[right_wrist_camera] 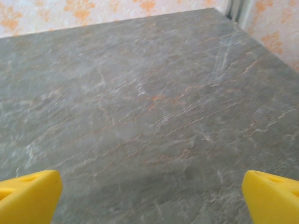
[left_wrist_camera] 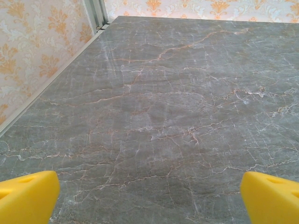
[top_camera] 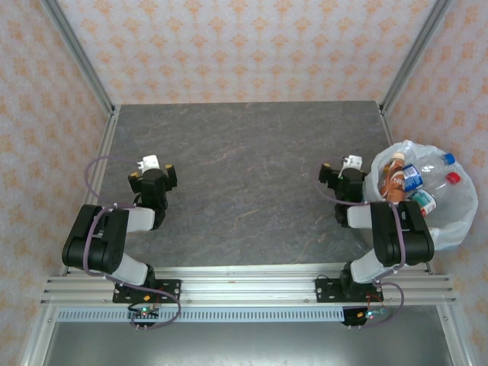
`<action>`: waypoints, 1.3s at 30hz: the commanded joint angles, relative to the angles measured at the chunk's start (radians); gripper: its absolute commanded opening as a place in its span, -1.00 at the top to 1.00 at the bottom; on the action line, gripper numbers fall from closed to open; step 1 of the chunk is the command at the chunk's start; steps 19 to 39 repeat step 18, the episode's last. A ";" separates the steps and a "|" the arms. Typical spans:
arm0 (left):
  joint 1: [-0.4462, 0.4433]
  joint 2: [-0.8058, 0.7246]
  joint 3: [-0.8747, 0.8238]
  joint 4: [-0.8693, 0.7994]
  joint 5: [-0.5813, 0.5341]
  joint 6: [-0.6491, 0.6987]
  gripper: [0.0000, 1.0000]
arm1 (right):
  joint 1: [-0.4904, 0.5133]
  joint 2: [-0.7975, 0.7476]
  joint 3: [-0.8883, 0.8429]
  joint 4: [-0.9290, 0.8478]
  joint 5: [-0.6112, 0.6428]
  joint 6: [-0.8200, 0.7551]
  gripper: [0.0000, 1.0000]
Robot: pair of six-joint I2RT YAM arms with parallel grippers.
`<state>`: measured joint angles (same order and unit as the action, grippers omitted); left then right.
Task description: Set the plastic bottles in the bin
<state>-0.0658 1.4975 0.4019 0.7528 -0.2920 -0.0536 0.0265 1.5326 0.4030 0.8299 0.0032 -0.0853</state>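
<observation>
The plastic bottles (top_camera: 404, 183) sit in the bin (top_camera: 460, 219) at right, so the left gripper (top_camera: 152, 173) and right gripper (top_camera: 341, 174) — jaws apart, empty — should simply rest clear of its bag.

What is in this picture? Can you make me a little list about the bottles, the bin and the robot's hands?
plastic bottles: several, piled together inside the bin
bin: lined with a white bag, at the table's right edge, beside the right arm
left gripper: open, holding nothing, over the table
right gripper: open, holding nothing, over the table
table: grey, stone-patterned top
</observation>
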 commanded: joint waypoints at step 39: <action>-0.010 -0.005 0.000 0.032 -0.024 0.009 -1.00 | -0.040 -0.006 0.002 -0.019 -0.141 0.022 -0.98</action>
